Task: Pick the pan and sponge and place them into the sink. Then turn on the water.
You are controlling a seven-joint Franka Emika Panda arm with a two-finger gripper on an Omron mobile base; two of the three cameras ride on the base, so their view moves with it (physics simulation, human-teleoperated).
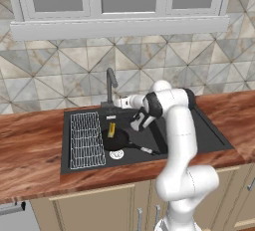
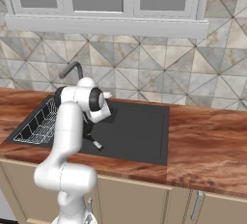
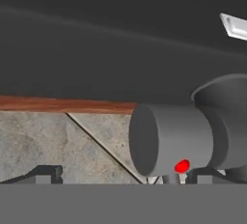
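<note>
Arm: the white arm (image 1: 179, 140) is rising from in front of the cabinets and bending over the sink toward the faucet base.
Gripper: the gripper (image 1: 138, 122) is hanging over the middle of the basin, just right of the faucet, its jaws standing wide apart and gripping nothing; in the hand view its dark fingertips (image 3: 46, 174) are sitting at the bottom edge on either side of a grey cylinder.
Faucet handle: a grey cylinder (image 3: 169, 140) with a small red dot on its underside is lying close before the hand camera, between the fingertips but I cannot tell whether it is being touched.
Pan: the pan (image 1: 115, 140) is lying inside the sink, near the drain, its long handle (image 1: 140, 148) pointing right toward the arm.
Sponge: the sponge (image 1: 111, 129) is standing in the pan, at its back edge, yellow side showing.
Sink: the sink (image 1: 209, 135) is sitting recessed in the wooden counter (image 1: 30, 145), with a white wire rack (image 1: 85, 139) filling its left part and a round silver drain (image 1: 116, 155) just in front of the pan.
Faucet: the dark faucet (image 1: 110, 86) is standing at the back edge of the sink, spout angled forward.
Water: no stream is falling from the spout.
Writing: no brand, label or lettering is readable anywhere.
Background: a tiled wall (image 1: 50, 70) and a window sill (image 1: 119, 27) are lying beyond the counter.
</note>
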